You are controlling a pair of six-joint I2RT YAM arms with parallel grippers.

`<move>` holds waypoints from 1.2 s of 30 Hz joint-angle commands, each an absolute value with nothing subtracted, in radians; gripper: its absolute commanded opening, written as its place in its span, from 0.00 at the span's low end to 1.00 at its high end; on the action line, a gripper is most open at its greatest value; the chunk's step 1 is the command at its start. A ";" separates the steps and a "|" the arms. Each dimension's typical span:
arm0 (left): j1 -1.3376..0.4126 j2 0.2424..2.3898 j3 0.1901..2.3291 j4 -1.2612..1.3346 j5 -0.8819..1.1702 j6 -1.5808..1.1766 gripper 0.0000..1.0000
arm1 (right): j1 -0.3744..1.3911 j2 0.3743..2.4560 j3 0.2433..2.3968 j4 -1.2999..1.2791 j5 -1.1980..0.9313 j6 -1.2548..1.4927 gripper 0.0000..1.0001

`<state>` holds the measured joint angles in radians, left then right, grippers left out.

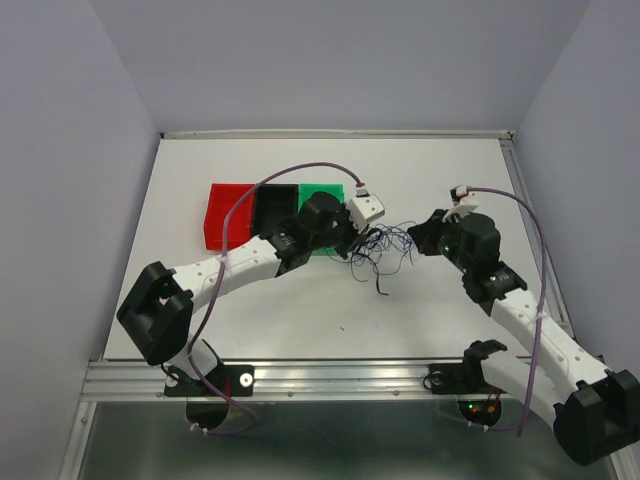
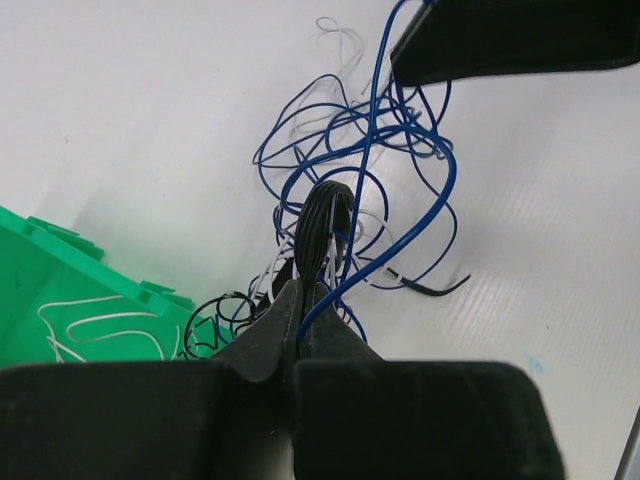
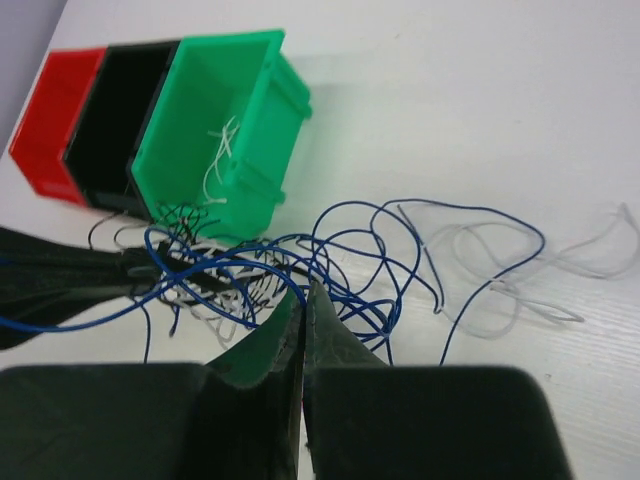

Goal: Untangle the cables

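Note:
The cables (image 1: 383,246) are a loose tangle of thin blue, black and white wires hanging in the air between my two grippers. My left gripper (image 1: 352,236) is shut (image 2: 300,290) on a bundle of black cables (image 2: 322,222), and a blue wire (image 2: 425,225) runs out of the same jaws. My right gripper (image 1: 422,236) is shut (image 3: 303,291) on a blue cable (image 3: 250,268) at the tangle's right edge. Pale white loops (image 3: 520,268) trail off to the right. The right gripper's finger (image 2: 515,40) shows beyond the tangle in the left wrist view.
A red bin (image 1: 226,216), a black bin (image 1: 272,206) and a green bin (image 1: 322,194) stand in a row behind the left gripper. The green bin (image 3: 215,125) holds some white wires (image 2: 100,330). The table's raised edge (image 1: 520,200) runs along the right.

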<state>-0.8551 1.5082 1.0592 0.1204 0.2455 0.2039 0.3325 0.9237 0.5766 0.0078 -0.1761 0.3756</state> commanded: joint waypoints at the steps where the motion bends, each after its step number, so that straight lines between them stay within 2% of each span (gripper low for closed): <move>1: -0.857 1.471 1.104 0.166 0.258 0.199 0.00 | 0.337 0.876 0.664 0.017 0.202 0.486 0.01; 5: -0.857 1.497 1.103 0.169 0.252 0.199 0.00 | 0.336 0.836 0.713 0.017 0.536 0.537 0.00; 15: -0.857 1.538 1.104 0.181 0.169 0.210 0.00 | 0.285 0.836 0.739 0.012 1.020 0.541 0.01; 18: -0.857 1.555 1.114 0.179 0.102 0.204 0.00 | 0.186 0.864 0.736 0.006 1.026 0.560 0.01; 21: -0.850 1.557 1.112 0.189 0.064 0.186 0.00 | 0.059 0.851 0.707 0.003 0.875 0.600 0.01; 26: -0.848 1.543 1.104 0.210 0.057 0.176 0.00 | 0.040 0.859 0.684 -0.023 0.798 0.585 0.02; 27: -0.848 1.539 1.103 0.209 0.063 0.178 0.00 | 0.041 0.858 0.686 -0.032 0.708 0.565 0.40; 28: -0.848 1.534 1.101 0.206 0.067 0.179 0.00 | 0.041 0.850 0.684 -0.041 0.631 0.508 0.71; 29: -0.848 1.528 1.100 0.206 0.074 0.179 0.00 | 0.041 0.844 0.680 -0.046 0.555 0.493 0.87; 30: -0.848 1.525 1.100 0.204 0.078 0.179 0.00 | 0.041 0.830 0.673 -0.060 0.425 0.480 0.94; 31: -0.848 1.520 1.100 0.203 0.084 0.181 0.00 | 0.040 0.812 0.663 -0.072 0.363 0.470 0.95; 35: -0.848 1.506 1.100 0.199 0.103 0.179 0.00 | 0.040 0.645 0.595 -0.071 0.076 0.427 0.96; 36: -0.848 1.503 1.100 0.198 0.109 0.179 0.00 | 0.041 0.580 0.575 -0.066 -0.068 0.423 0.96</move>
<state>-0.8551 1.5730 1.0630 0.1532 0.0898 0.1848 0.0452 0.7444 0.6273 -0.0834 0.3458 0.4831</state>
